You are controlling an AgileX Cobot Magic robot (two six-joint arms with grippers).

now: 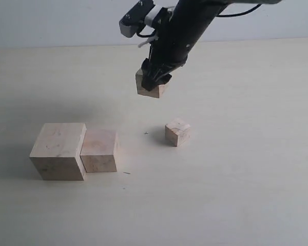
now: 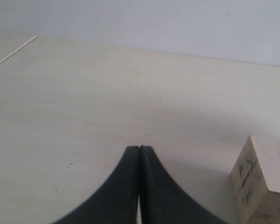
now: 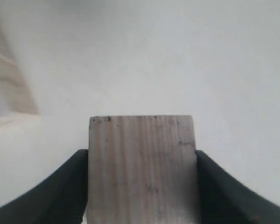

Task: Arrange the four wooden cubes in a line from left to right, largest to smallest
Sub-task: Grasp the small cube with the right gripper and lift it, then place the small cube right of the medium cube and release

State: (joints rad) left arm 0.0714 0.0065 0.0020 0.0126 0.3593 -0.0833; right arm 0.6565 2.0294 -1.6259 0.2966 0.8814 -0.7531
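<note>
The big cube [image 1: 57,151] and the medium cube [image 1: 99,149] sit touching at the left of the table. Further right, the tiny cube [image 1: 177,131] stands alone. My right gripper [image 1: 155,81] hangs above the table, behind the gap between them, shut on the smaller cube [image 1: 150,91]. In the right wrist view this cube [image 3: 142,168] shows dark grain lines and fills the space between the fingers [image 3: 77,186] of the right gripper [image 3: 142,156]. My left gripper [image 2: 139,149] is shut on nothing, well above the table, with a pale cube [image 2: 263,182] beside it. The exterior view does not show the left gripper.
The pale tabletop [image 1: 236,195] runs back to a light wall. A table edge [image 2: 14,52] shows in the left wrist view. Small dark specks [image 1: 146,133] mark the surface between the medium and tiny cubes.
</note>
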